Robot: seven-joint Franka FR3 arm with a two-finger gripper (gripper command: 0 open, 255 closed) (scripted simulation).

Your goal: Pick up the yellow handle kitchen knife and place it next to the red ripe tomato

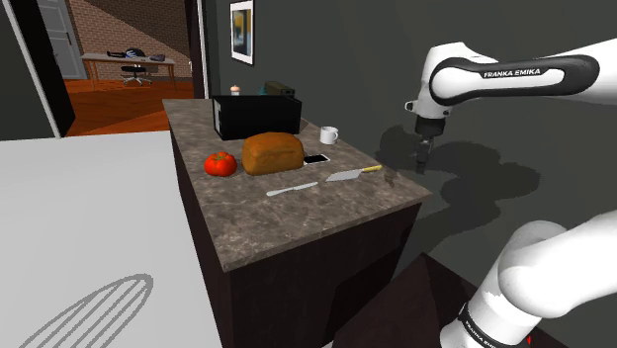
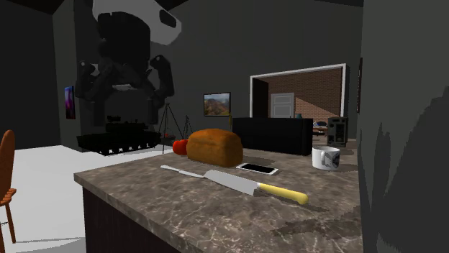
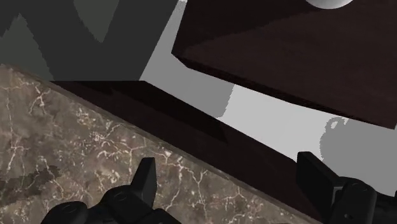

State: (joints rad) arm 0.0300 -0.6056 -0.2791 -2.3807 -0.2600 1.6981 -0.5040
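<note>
My jaws are released. In the wrist view the two black fingers [image 3: 145, 181] stand well apart with nothing between them, over the edge of the brown marble-patterned surface [image 3: 70, 140]. In the shoulder view they hang from the white arm [image 1: 514, 77] off the surface's right side, above it and touching nothing.

Nearest to them lies the kitchen knife with a broad grey blade and yellow handle [image 1: 354, 174]. It lies flat on the surface [image 1: 297, 222], handle end toward the shoulder view's right and blade toward the left. It is not held. Just beyond its blade tip, further to that view's left, lies a slim all-silver table knife [image 1: 292, 188], also flat.

Behind both knives sits a brown rounded loaf of bread [image 1: 273, 152]. The round red tomato [image 1: 220, 164] stands just beside the loaf's left end — so the yellow-handled knife is well apart from it, off the loaf's other end. A flat phone with a white rim and dark screen [image 1: 315, 158] lies just beside the loaf's right end, and a white mug [image 1: 328, 134] stands further back. Behind the loaf is a black box-shaped appliance [image 1: 255, 116].

Past the surface — through a doorway — I see an orange floor and a brick wall [image 1: 119, 25].
</note>
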